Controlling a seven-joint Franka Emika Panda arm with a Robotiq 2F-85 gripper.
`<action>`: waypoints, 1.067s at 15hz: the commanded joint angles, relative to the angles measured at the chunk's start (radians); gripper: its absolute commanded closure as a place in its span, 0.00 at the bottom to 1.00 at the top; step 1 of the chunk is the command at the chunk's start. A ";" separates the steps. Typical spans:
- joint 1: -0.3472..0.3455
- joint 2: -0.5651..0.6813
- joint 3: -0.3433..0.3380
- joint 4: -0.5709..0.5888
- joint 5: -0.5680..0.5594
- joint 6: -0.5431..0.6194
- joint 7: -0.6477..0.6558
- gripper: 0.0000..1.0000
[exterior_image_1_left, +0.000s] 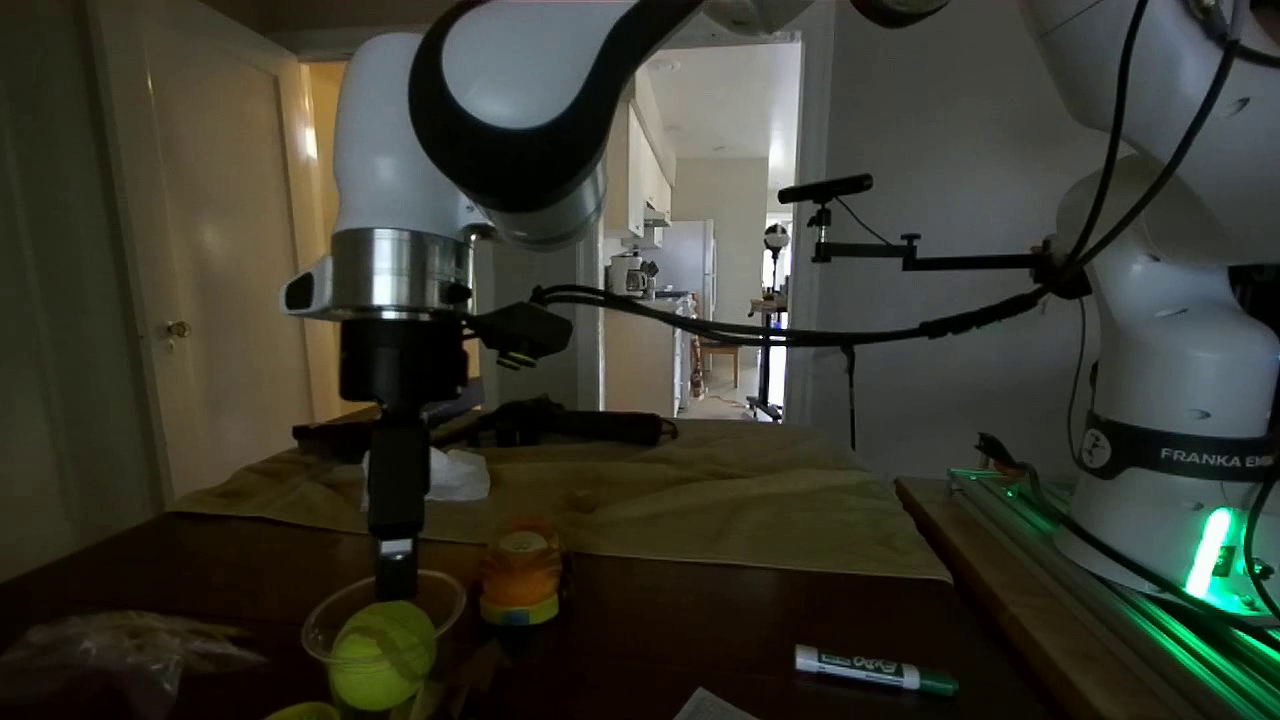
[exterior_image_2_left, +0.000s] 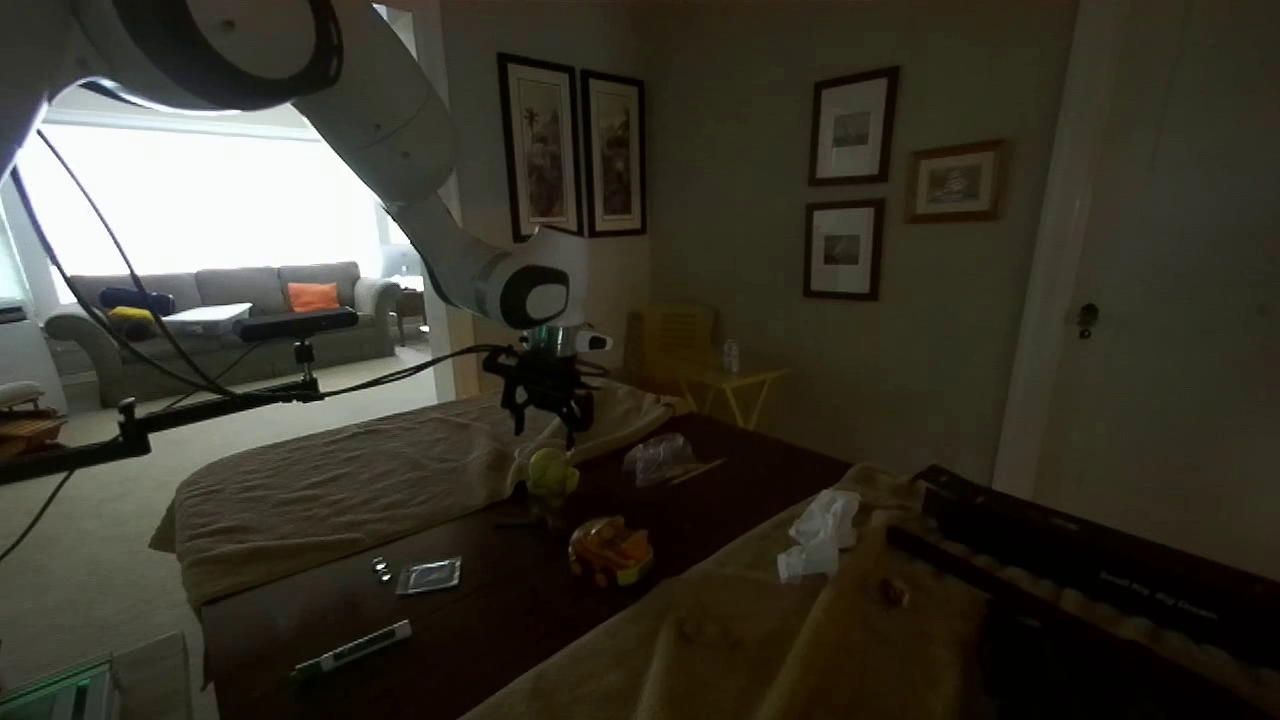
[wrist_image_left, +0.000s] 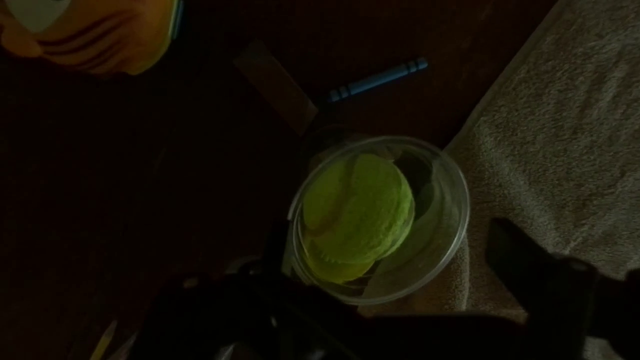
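A clear plastic cup (wrist_image_left: 432, 245) stands on the dark table, holding a yellow-green tennis ball (wrist_image_left: 357, 205). Under the ball, something yellow (wrist_image_left: 340, 267) shows through. In the wrist view my gripper (wrist_image_left: 390, 232) is open, its fingers spread to either side of the cup. The left finger appears close to the rim, while the right finger (wrist_image_left: 520, 265) stands apart from it over the towel. Seen in an exterior view, the gripper (exterior_image_1_left: 397, 580) points straight down at the cup's mouth. The gripper (exterior_image_2_left: 545, 432) also shows just above the ball (exterior_image_2_left: 550, 470). Nothing is gripped.
An orange tiger-like toy (exterior_image_1_left: 522, 575) stands close to the cup. A blue crayon (wrist_image_left: 377, 80) and a brown block (wrist_image_left: 277, 87) lie near it. Around are a green marker (exterior_image_1_left: 870, 670), a clear plastic bag (exterior_image_2_left: 660, 458), white tissue (exterior_image_2_left: 820, 535) and tan towels (exterior_image_1_left: 720, 510).
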 joint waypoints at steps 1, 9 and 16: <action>0.004 0.058 0.001 0.074 -0.042 -0.012 0.022 0.00; 0.020 0.065 -0.004 0.117 -0.080 -0.012 0.040 0.35; 0.042 0.075 0.020 0.134 -0.071 -0.018 0.031 0.22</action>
